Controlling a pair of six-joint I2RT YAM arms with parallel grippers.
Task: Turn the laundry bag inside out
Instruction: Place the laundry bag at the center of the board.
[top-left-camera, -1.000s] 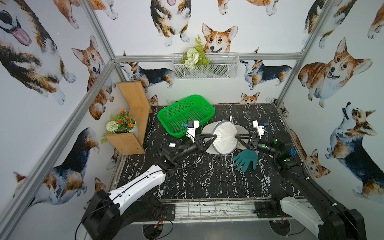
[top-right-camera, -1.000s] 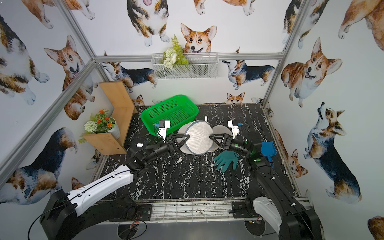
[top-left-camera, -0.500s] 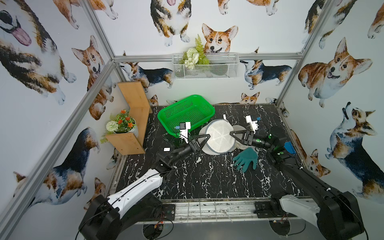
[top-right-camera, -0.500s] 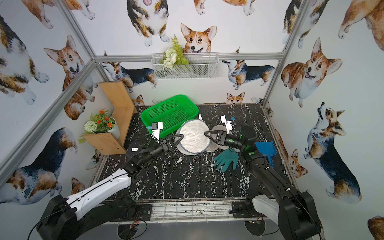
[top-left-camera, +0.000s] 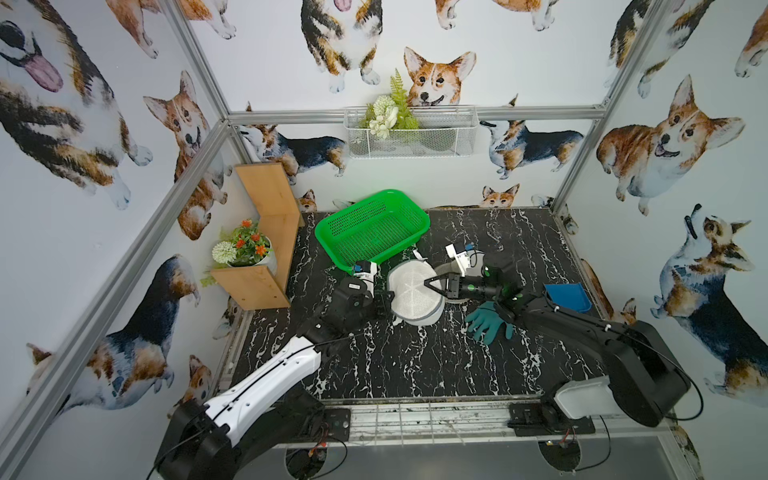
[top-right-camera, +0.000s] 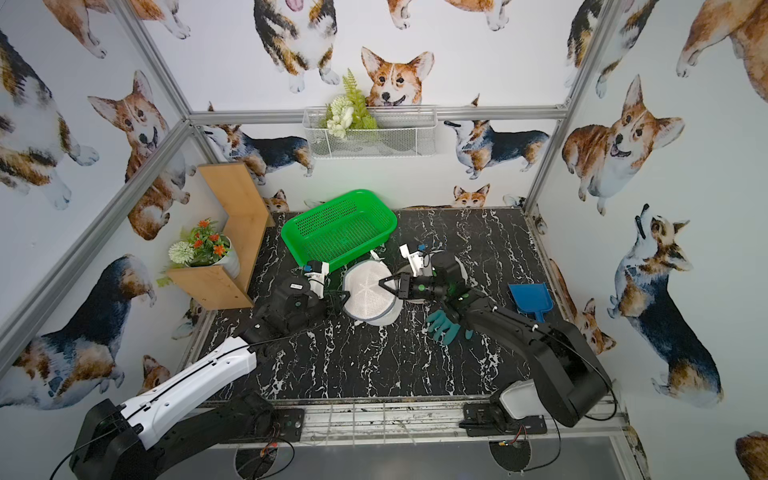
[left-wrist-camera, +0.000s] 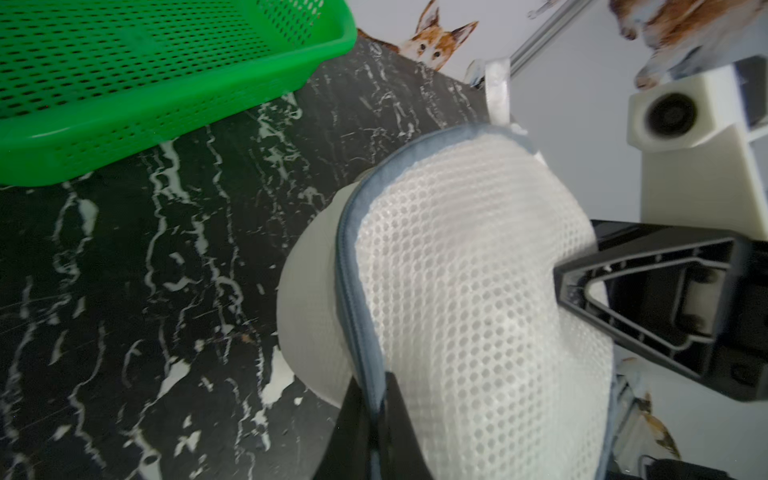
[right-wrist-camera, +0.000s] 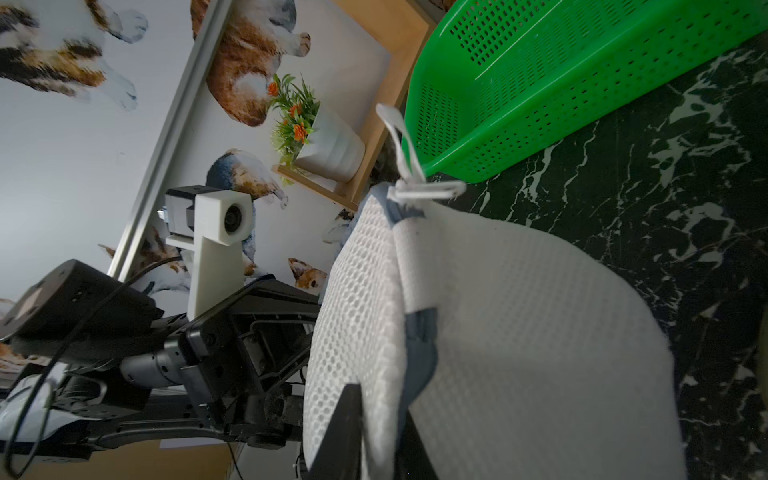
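The laundry bag (top-left-camera: 411, 293) (top-right-camera: 368, 291) is a round white mesh pouch with a grey-blue zipper rim, held up off the black marble table between both arms. My left gripper (top-left-camera: 388, 300) (top-right-camera: 340, 297) (left-wrist-camera: 376, 386) is shut on the bag's zipper rim (left-wrist-camera: 349, 291). From the opposite side my right gripper (top-left-camera: 428, 284) (top-right-camera: 382, 284) (right-wrist-camera: 374, 395) is nearly shut on a fold of the bag's mesh (right-wrist-camera: 357, 316). A white hanging loop (right-wrist-camera: 399, 137) sticks out of the bag's far end.
A green perforated basket (top-left-camera: 372, 228) stands just behind the bag. Teal rubber gloves (top-left-camera: 486, 322) lie under the right arm, and a blue dustpan (top-left-camera: 567, 296) lies at the right edge. A wooden shelf with a flower pot (top-left-camera: 245, 249) stands at the left.
The right gripper has gone from open to nearly shut on the bag's mesh. Both arms and the bag have shifted left and nearer the table's front.
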